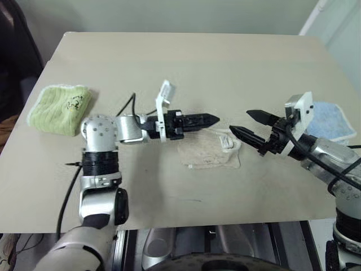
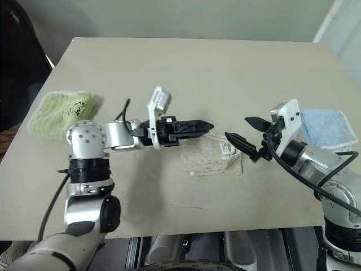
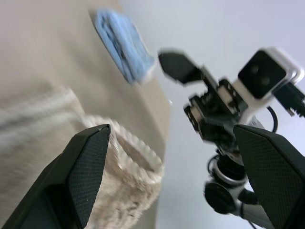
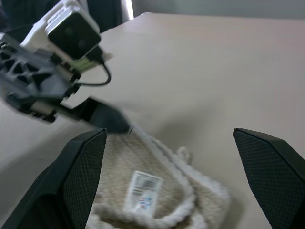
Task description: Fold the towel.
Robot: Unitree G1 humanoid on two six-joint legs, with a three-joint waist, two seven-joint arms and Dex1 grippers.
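The towel (image 1: 208,151) lies folded into a small beige rectangle in the middle of the table, its white loop and label (image 4: 143,191) on top at the right end. My left gripper (image 1: 217,119) points to the right just above the towel's far edge. Its fingers (image 3: 90,162) stand wide apart with nothing between them, so it is open. My right gripper (image 1: 240,121) hovers just right of the towel, pointing left at it, open and empty. Neither gripper touches the cloth.
A folded light-green towel (image 1: 59,107) lies at the table's left edge and a folded light-blue towel (image 1: 333,121) at its right edge, behind my right wrist. The tan table (image 1: 197,62) stretches bare beyond the towel. A black cable (image 1: 70,192) hangs by my left arm.
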